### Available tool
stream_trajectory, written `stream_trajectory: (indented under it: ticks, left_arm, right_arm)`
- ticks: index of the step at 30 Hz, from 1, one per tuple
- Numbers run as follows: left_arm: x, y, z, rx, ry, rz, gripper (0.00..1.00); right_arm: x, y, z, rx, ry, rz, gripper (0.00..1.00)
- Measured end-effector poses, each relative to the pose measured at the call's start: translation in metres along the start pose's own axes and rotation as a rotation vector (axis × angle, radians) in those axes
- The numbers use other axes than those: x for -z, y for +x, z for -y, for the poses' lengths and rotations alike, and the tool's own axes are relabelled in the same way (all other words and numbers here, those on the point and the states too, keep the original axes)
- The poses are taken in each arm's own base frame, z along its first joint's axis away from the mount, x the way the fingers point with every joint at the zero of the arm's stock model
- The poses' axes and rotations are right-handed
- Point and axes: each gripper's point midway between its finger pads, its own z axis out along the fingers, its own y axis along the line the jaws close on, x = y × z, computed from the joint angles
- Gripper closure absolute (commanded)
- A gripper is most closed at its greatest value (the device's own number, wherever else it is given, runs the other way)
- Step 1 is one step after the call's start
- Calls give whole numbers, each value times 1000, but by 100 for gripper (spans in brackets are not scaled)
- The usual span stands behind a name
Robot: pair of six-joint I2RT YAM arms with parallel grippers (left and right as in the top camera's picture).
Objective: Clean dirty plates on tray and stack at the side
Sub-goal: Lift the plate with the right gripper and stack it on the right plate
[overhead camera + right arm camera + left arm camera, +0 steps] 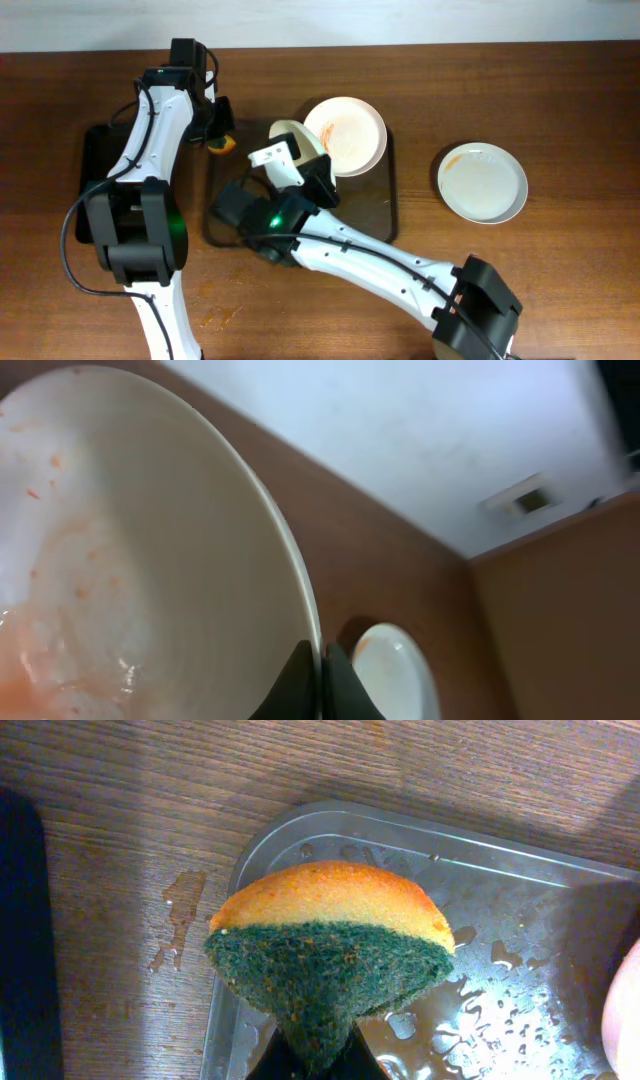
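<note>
The held plate is a rigid, glazed white dish. I judge it stiff, fairly light, breakable if dropped and, being wet and smeared with orange-red sauce, slippery. The thin rim is the only place two fingers can bite, and the right gripper has it there, its fingers pinched on the edge. The plate is tipped up on its side above the far-middle part of the tray. A rim pinch on a tilted wet plate could twist or slide under scrubbing pressure, so light strokes that push toward the clamped edge seem safer than strokes across it. The left gripper is clamped on the sponge, orange foam with a green scouring face. It is soft and compressible, and hangs over the tray's far-left corner. The tray carries scattered water droplets on its floor. A second plate, streaked with sauce, lies flat at the tray's far edge. A third plate sits on the table to the right of the tray, well apart from it, with a faint orange streak near its rim. A black tray lies left of the tray, and the arm hides whatever it may hold.
</note>
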Motion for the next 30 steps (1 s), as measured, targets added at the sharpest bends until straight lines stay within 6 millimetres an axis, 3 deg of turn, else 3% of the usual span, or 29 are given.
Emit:
stream_trajectory:
  ticks: [4,8,11,13,15,16,17,19,20,21,22,24,25,26,27,30]
  left_arm:
    - [0,0,0,0,0,0,99]
    - [0,0,0,0,0,0,99]
    - [0,0,0,0,0,0,99]
    - [0,0,0,0,0,0,99]
    - [0,-1,0,0,0,3,99]
    - [0,-1,0,0,1,3,99]
    - [0,-1,0,0,-3,4,99]
    - [0,-1,0,0,-2,6,99]
    - [0,-2,0,-1,-1,10,99]
    - [0,-5,0,-1,1,19,99]
    - [0,-6,1,-2,3,26,99]
    - [0,-8,1,-2,4,34,99]
    - [0,-8,1,-2,5,34,99]
    - [0,-9,2,-2,5,38,99]
    - [0,-10,2,-3,6,40,99]
    - [0,-11,2,-3,7,46,99]
  right_arm:
    - [2,-6,9,1,57,34,96]
    - [-5,1,2,-7,1,-12,96]
    - [-52,37,-10,-100,-219,-281,96]
    - [-80,49,11,-228,-329,-417,96]
    - [-119,63,69,-430,-422,-538,96]
    - [-130,74,85,-480,-430,-585,96]
    - [-158,113,128,-595,-401,-713,96]
    - [-187,173,181,-742,-307,-848,96]
    - [-192,199,193,-783,-278,-902,96]
    - [-195,244,206,-837,-229,-991,96]
    - [-199,265,210,-872,-204,-1014,96]
    - [-195,313,204,-908,-170,-1099,96]
    - [-195,323,200,-916,-167,-1112,92]
    - [-199,325,196,-926,-167,-1089,59]
    - [-200,326,193,-934,-173,-1088,48]
    - [-201,315,177,-942,-301,-1060,45]
